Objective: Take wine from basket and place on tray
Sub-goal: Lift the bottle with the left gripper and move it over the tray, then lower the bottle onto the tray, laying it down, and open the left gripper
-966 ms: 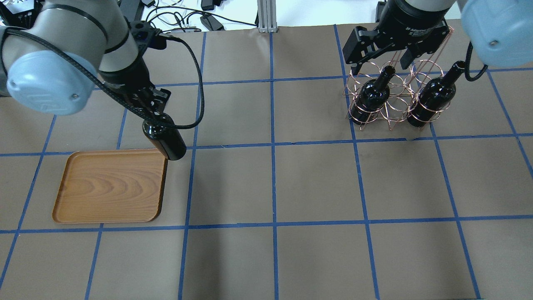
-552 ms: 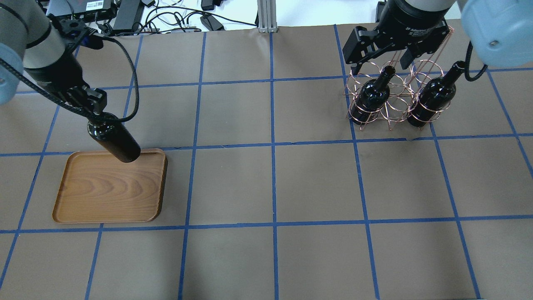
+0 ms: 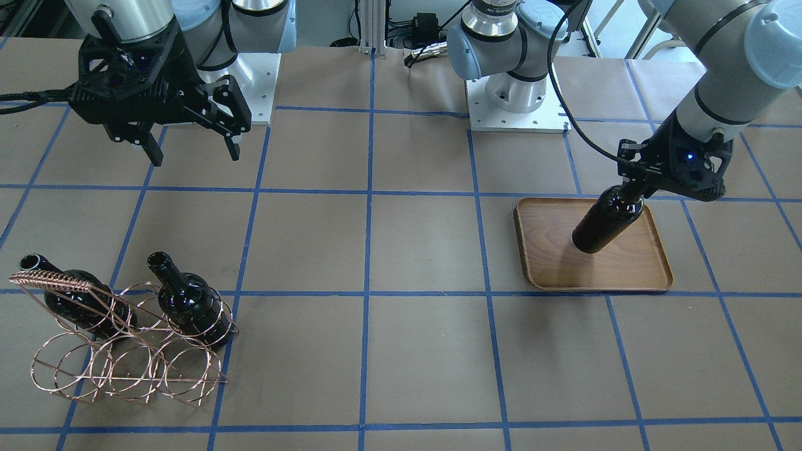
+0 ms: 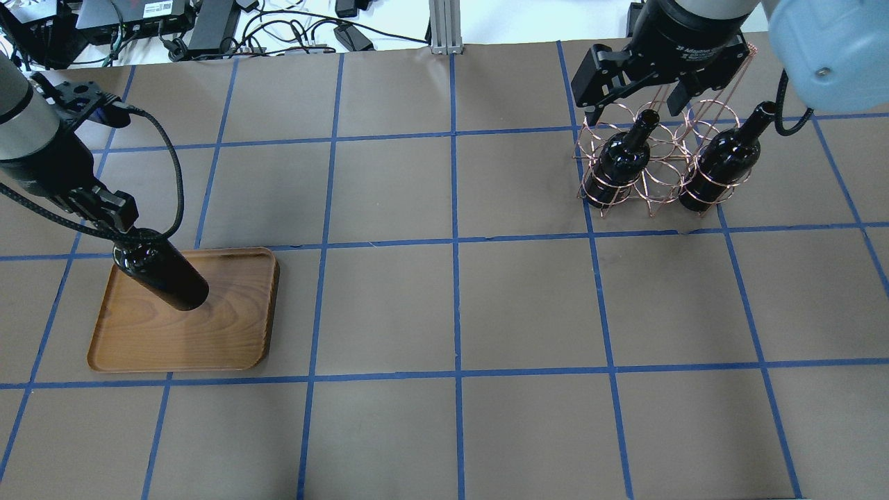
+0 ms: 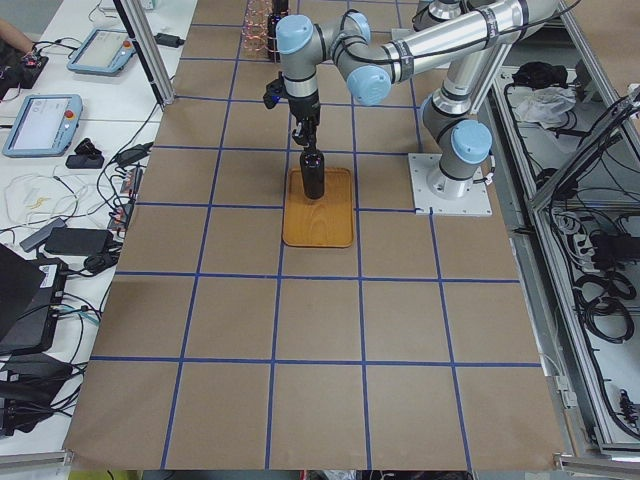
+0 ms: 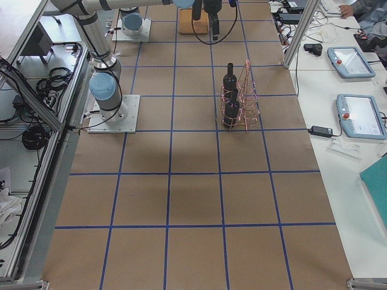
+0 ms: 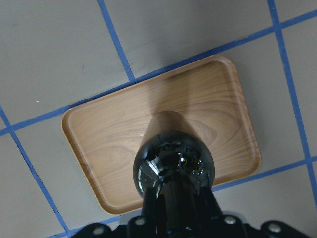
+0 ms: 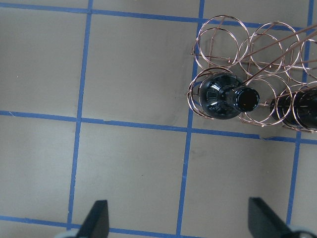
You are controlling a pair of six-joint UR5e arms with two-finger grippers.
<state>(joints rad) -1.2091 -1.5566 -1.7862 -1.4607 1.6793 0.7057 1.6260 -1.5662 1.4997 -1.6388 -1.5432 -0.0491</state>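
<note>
The left gripper [image 4: 119, 223] pinches the wine bottle [image 4: 165, 279] by its neck, upright over the tray [image 4: 229, 333]; its base may be touching the wood. Well apart from the tray, the right gripper [image 3: 194, 149] hangs spread wide near the basket [image 3: 125, 369].

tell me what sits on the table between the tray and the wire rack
Nothing. In the overhead view the stretch between the wooden tray and the copper wire rack is bare brown paper, crossed only by blue tape lines.
</note>
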